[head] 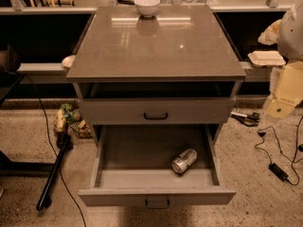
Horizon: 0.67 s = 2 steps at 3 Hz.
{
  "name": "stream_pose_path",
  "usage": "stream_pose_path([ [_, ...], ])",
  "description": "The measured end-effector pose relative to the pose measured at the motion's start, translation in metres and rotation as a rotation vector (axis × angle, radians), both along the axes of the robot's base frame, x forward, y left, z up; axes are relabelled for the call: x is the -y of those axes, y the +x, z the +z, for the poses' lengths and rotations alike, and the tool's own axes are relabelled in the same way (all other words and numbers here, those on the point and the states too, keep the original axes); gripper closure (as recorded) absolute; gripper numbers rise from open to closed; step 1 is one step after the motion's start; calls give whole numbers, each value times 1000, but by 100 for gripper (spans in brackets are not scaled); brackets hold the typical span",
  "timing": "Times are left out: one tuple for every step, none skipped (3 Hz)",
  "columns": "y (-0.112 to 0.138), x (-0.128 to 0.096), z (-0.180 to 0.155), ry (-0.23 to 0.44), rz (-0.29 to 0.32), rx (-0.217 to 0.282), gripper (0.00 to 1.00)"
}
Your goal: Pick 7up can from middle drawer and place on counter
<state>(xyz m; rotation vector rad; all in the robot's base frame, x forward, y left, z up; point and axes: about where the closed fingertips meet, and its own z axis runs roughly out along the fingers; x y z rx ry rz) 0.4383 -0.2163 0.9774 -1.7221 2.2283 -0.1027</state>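
The 7up can (184, 161) lies on its side inside the middle drawer (142, 179), right of centre and close to the front panel. The drawer is pulled fully out, its grey front with a small dark handle facing me. The counter (156, 46) is the glossy grey-brown slab on top of the cabinet. My gripper is in view. The pale rounded shape (291, 32) at the right edge is part of my arm. It is well away from the can and the drawer.
A white bowl (147, 5) stands at the counter's far edge. The upper drawer (156, 110) is shut. A black pole (53, 174) and cables lie on the floor at the left. A pale box, a charger and cables lie at the right.
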Motion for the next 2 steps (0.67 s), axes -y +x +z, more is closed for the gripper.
stream_pose_path([
  [0, 0, 0, 0, 0, 0, 0],
  [3, -1, -9, 15, 21, 0, 0],
])
